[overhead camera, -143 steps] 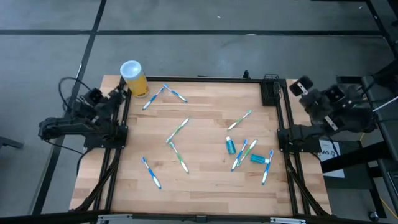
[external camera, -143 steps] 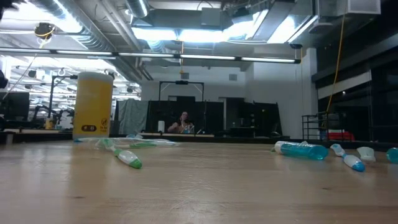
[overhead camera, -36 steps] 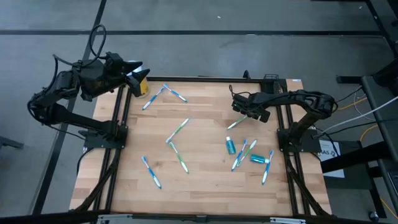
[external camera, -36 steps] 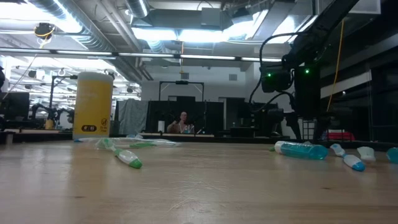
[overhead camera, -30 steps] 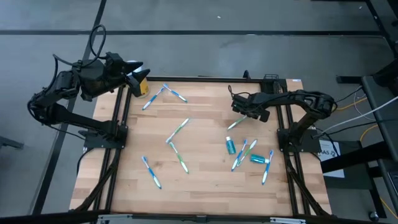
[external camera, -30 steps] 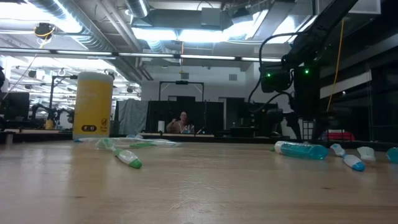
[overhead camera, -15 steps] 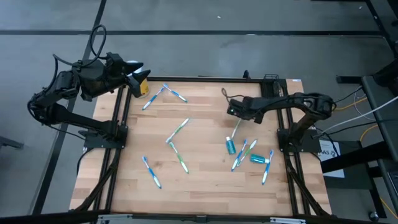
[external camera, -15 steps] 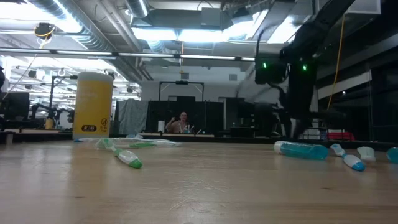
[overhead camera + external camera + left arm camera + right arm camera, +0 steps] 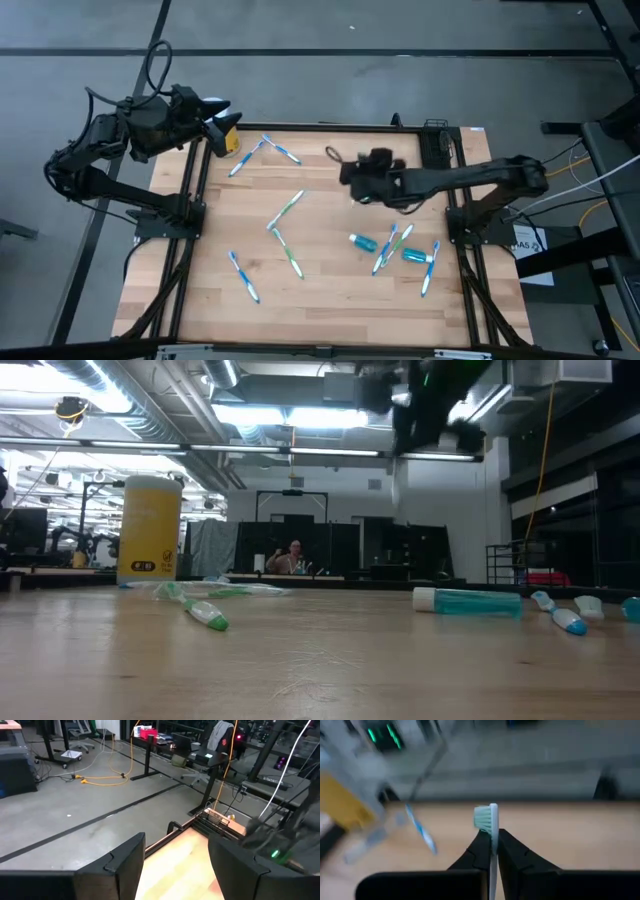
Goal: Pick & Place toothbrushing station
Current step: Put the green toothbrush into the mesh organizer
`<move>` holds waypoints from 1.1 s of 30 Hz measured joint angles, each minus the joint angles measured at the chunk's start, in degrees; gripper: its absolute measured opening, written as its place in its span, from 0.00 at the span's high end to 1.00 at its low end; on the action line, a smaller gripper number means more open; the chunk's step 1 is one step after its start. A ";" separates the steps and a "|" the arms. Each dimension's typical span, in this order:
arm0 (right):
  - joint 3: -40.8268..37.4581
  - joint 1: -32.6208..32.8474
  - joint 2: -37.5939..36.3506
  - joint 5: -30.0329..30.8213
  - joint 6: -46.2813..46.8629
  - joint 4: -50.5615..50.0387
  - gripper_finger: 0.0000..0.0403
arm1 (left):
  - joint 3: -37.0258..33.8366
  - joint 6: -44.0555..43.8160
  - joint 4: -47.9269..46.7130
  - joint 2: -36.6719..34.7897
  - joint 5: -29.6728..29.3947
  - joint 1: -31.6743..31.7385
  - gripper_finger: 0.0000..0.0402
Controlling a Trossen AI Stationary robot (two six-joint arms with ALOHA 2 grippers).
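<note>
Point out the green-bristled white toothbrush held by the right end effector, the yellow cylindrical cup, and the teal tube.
Green-bristled white toothbrush (image 9: 492, 827): right wrist view, neck.
Yellow cylindrical cup (image 9: 149, 528): low view, side wall.
Teal tube (image 9: 476, 602): low view, body.

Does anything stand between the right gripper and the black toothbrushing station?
Nothing visible does: only bare wood lies between the right gripper, its jaws shut on a toothbrush, and the toothbrushing station.

No text can be read — none.
</note>
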 joint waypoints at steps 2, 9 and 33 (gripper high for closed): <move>1.91 0.91 -4.10 6.47 -7.75 0.69 0.96 | 0.01 -0.02 -0.46 0.00 0.12 0.00 0.47; -1.18 0.28 -22.51 -13.98 -50.01 21.66 0.96 | -0.01 4.07 -0.46 0.58 2.04 -1.35 0.47; -16.95 -41.49 -33.55 -67.08 -56.41 52.09 0.96 | -20.40 1.00 21.00 -1.68 -4.34 -14.07 0.47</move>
